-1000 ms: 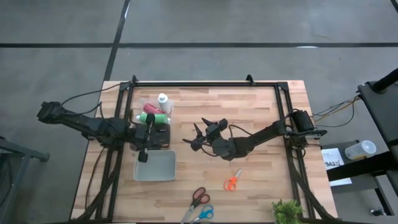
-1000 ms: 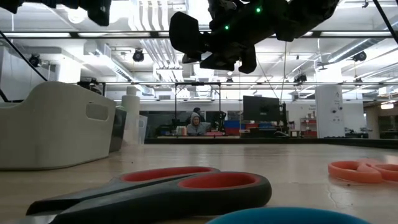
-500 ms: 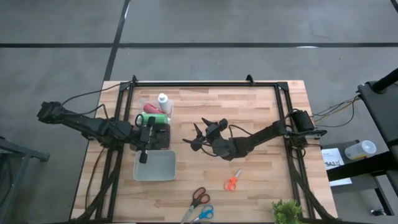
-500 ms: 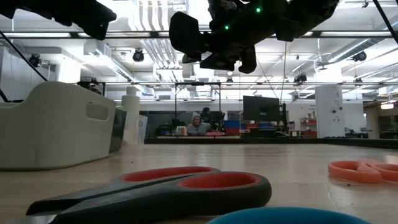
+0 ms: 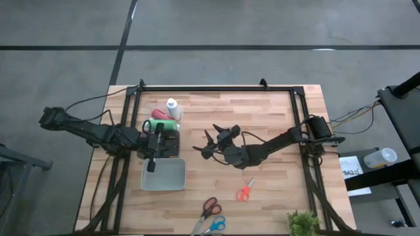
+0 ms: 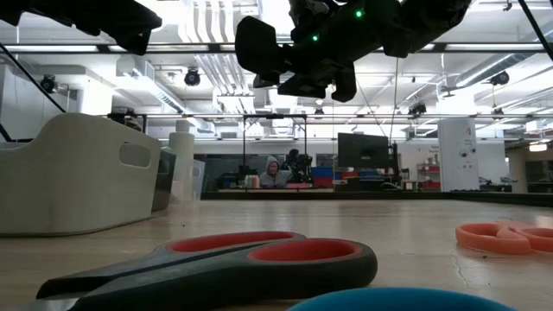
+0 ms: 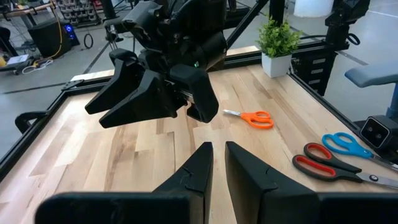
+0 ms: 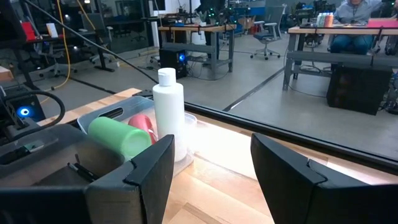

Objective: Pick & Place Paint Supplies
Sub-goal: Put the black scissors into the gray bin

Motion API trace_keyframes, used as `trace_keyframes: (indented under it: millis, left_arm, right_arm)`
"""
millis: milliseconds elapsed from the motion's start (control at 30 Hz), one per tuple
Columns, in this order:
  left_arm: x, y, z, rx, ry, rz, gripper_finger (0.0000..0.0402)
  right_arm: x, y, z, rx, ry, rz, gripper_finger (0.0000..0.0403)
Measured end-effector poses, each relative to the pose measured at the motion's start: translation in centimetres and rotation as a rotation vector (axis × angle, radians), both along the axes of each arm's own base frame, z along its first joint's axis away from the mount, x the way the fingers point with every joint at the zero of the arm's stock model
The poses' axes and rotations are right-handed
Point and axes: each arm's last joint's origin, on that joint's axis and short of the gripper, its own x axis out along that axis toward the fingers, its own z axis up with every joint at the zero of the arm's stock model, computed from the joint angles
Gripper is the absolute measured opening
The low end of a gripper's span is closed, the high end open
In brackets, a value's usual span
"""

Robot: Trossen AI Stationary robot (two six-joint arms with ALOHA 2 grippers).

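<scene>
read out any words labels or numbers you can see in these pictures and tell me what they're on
None can be read.
White sheet beside the table: dark print, too small to read.
White bottle, green bottle, red bottle: no label shows.
Scissors: no marking visible.

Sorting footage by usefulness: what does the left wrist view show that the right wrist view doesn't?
Only the left wrist view shows the orange scissors, the red scissors, the blue scissors and a potted plant. Only the right wrist view shows the white bottle, the green bottle, the red bottle and a seated person. Both show the wooden table and that arm's own pincer.
</scene>
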Motion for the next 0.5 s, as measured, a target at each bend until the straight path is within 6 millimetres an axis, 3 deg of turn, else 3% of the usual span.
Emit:
trace_keyframes:
  millis: [500]
  left_arm:
    - [-0.13, 0.04, -0.46, 0.012, 0.043, 0.000, 0.0051]
  right_arm:
    - [0.00, 0.00, 0.01, 0.000, 0.000, 0.000, 0.0206]
